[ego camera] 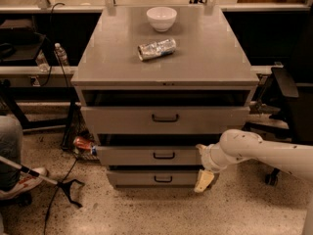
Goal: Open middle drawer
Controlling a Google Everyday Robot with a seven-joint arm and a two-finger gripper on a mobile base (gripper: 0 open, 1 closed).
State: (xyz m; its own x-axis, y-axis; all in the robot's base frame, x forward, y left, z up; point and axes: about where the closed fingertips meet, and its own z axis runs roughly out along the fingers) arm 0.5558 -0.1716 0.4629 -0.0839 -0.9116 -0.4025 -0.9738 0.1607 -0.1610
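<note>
With gripper (204,180) at 4 o'clock off the handle (164,155) of middle drawer (127,156), fully open: shift toward 10 o'clock, hook handle, pull straight.

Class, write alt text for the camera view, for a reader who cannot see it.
A white robot arm's gripper hangs at the right front of a grey metal three-drawer cabinet, beside the wide middle drawer, away from its dark handle. A white bowl and a silver can sit on top.

Speckled stone floor (146,214) lies under the grey metal cabinet (210,53); dark shelving (22,38) behind it, a black chair (284,88) to its right; the tool (204,180) low at its front-right.
</note>
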